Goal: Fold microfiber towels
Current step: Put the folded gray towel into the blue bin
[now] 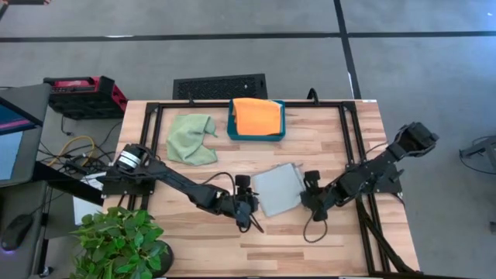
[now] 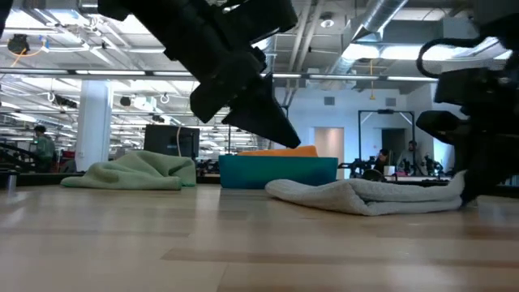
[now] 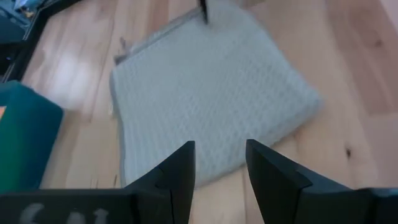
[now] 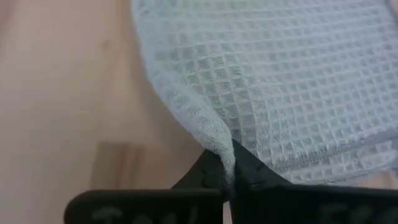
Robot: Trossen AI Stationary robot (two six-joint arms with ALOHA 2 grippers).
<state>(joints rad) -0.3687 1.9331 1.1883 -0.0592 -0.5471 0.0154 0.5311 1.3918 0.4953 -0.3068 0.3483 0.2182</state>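
Observation:
A pale grey towel (image 1: 277,190) lies folded flat at the table's middle, near the front; it also shows in the low view (image 2: 365,195). Only one grey towel shows. My right gripper (image 1: 310,191) is shut on the towel's right edge. My left gripper (image 1: 249,206) is open and empty. It hangs above the table just left of the towel, its fingers (image 3: 183,171) over the towel's edge. A light green towel (image 1: 192,138) lies crumpled at the back left. An orange towel (image 1: 257,115) lies in the teal tray (image 1: 232,128). My right gripper pinches the grey towel's right edge (image 4: 217,140) between its two shut fingers, where the cloth bunches into a small ridge. The fingers come from the table's right, slanting down. The rest of the towel lies flat on the table, that end raised a little (image 2: 459,183).
The teal tray stands at the back middle. A black frame (image 1: 353,139) runs along the table's sides and back. A potted plant (image 1: 116,236) stands at the front left corner. Bare wood lies in front of the grey towel.

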